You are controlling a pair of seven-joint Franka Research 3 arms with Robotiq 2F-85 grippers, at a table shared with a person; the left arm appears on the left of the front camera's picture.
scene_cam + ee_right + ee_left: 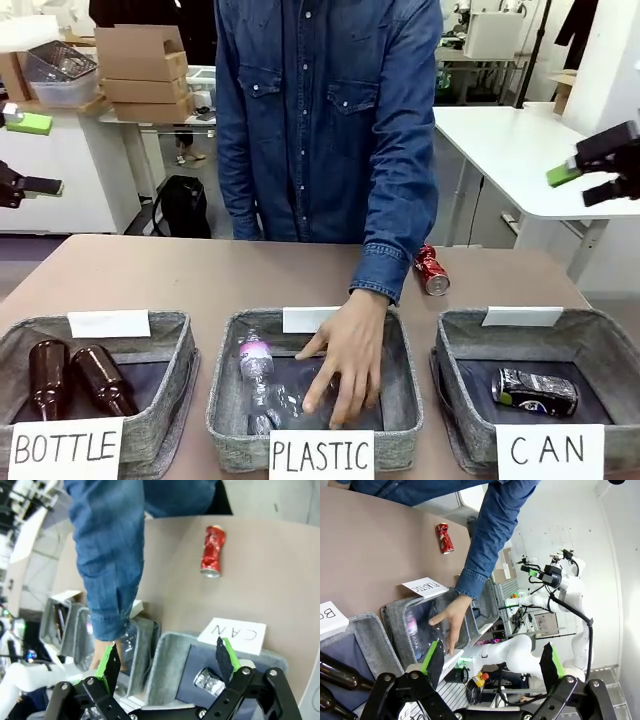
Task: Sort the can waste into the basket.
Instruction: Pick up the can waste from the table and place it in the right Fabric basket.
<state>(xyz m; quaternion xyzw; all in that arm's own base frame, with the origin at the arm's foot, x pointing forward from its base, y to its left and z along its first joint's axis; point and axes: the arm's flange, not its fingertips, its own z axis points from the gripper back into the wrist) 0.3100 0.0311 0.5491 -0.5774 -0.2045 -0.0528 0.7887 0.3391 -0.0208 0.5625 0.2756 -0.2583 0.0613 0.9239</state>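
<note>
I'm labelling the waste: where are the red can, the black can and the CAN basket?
red can [432, 270], front view, crumpled side.
black can [535, 392], front view, dented side.
CAN basket [600, 340], front view, far wall.

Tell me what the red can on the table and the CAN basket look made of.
Red can: thin metal, probably aluminium, glossy red with a bare silver end; the dented body suggests it. CAN basket: matte grey woven fabric with soft, sagging walls and a dark lining.

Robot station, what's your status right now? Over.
Left end effector and right end effector open, raised, empty. Black-and-silver can in CAN basket; red can on table beyond it. Person's hand in PLASTIC basket, sleeve beside red can.
</note>
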